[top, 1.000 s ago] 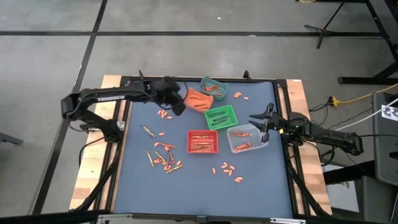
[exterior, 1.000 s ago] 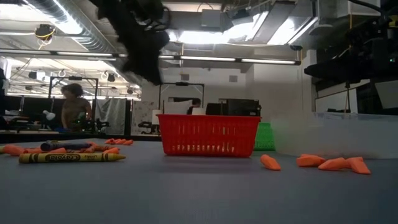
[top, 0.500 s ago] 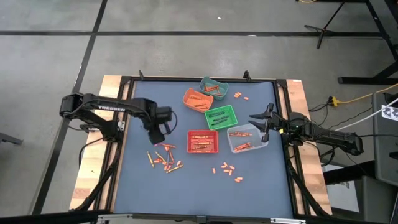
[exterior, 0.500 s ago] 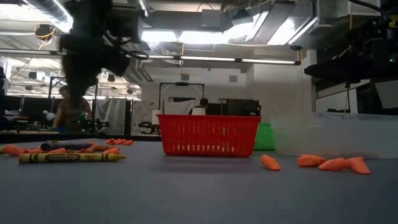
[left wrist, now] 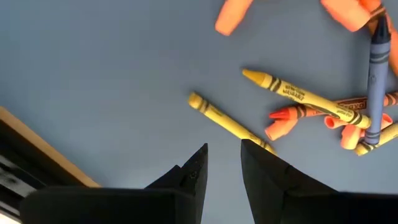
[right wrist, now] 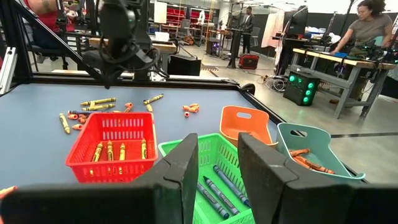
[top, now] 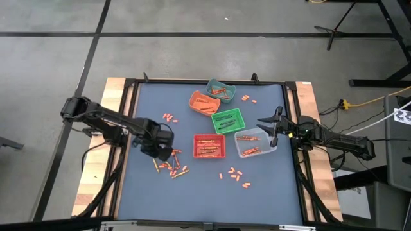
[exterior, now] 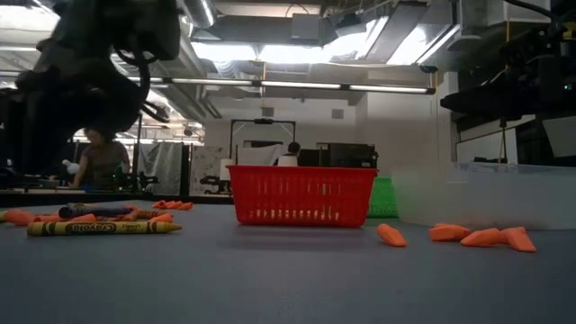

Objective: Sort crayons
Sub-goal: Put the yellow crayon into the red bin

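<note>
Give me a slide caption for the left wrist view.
Left gripper, fingers slightly apart, hovers over a yellow crayon on the blue table.

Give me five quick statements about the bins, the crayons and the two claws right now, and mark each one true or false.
1. The left claw is over the loose crayons at the table's left side. True.
2. The left claw is shut on a yellow crayon. False: its fingers stand apart and empty, the nearest yellow crayon lying on the table ahead of them.
3. The red bin holds crayons. True.
4. The green bin is empty. False: it holds several crayons.
5. The right claw is inside the orange bin. False: it is at the clear bin, near the table's right edge.
</note>
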`<state>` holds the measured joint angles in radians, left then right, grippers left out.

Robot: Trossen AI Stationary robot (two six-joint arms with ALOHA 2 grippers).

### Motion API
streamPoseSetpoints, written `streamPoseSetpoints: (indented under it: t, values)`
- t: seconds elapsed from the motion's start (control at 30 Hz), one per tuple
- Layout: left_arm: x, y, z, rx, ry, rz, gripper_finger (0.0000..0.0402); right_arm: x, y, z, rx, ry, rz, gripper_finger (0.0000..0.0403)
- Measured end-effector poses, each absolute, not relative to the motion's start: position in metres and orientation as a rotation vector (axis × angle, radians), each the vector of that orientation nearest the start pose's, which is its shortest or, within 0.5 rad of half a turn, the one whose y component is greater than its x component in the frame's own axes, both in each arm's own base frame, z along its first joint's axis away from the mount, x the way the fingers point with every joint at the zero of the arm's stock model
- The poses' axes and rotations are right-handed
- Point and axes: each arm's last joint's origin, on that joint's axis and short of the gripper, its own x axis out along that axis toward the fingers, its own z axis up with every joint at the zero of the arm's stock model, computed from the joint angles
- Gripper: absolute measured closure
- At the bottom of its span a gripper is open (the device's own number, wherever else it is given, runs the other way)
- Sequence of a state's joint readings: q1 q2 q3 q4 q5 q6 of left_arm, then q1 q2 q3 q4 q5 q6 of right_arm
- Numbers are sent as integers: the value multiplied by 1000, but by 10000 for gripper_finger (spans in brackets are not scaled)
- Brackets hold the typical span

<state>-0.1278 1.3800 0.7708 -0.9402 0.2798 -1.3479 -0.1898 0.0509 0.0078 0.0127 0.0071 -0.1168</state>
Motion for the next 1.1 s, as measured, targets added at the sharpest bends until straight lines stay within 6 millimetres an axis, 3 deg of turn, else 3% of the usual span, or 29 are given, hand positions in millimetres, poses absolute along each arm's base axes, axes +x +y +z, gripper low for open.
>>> streamPoseSetpoints:
  t: [0.53, 1.1]
  values:
    - [197, -66, 171, -1258, 1285, 1119, 321, 99, -19, 163, -114, 42, -195, 290]
    - [191, -83, 171, -1285, 1083, 1246, 321, 99, -19, 163, -114, 42, -195, 290]
